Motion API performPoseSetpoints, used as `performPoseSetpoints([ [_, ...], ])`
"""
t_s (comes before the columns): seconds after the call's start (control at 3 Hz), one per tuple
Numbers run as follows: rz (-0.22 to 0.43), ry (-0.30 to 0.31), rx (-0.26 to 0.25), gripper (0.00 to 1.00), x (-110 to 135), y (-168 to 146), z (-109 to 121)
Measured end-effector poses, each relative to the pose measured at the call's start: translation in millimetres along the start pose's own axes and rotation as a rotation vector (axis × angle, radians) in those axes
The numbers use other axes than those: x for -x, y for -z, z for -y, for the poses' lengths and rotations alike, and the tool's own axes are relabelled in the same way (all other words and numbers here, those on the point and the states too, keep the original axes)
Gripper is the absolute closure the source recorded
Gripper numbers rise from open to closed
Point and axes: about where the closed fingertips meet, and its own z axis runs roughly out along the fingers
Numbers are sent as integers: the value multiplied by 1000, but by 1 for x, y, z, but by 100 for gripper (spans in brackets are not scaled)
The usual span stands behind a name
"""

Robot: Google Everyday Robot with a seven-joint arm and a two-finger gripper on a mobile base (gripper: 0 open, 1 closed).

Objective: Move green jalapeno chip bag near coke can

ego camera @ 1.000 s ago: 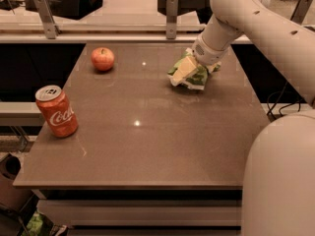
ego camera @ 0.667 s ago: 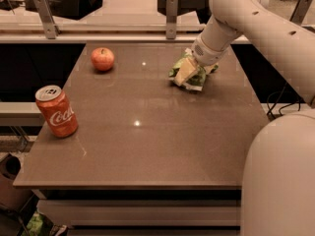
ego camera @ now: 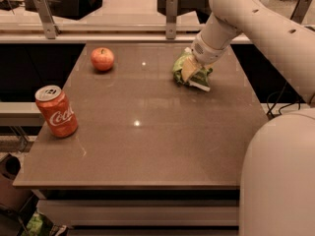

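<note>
my gripper [ego camera: 191,72] was at the far right of the table [ego camera: 147,151], pinched closed on the crumpled green chip bag [ego camera: 179,69]. the coke can [ego camera: 56,113] stood well apart, at the near left edge. i judged the bag light, soft and slippery, so best held by its bunched middle.
</note>
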Motion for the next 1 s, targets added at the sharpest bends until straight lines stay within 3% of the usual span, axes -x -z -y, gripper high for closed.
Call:
performPoseSetpoints([
  [0.33, 0, 0, 0, 100, 1, 3, 0],
  [1.0, 5, -3, -21, 100, 0, 17, 0],
])
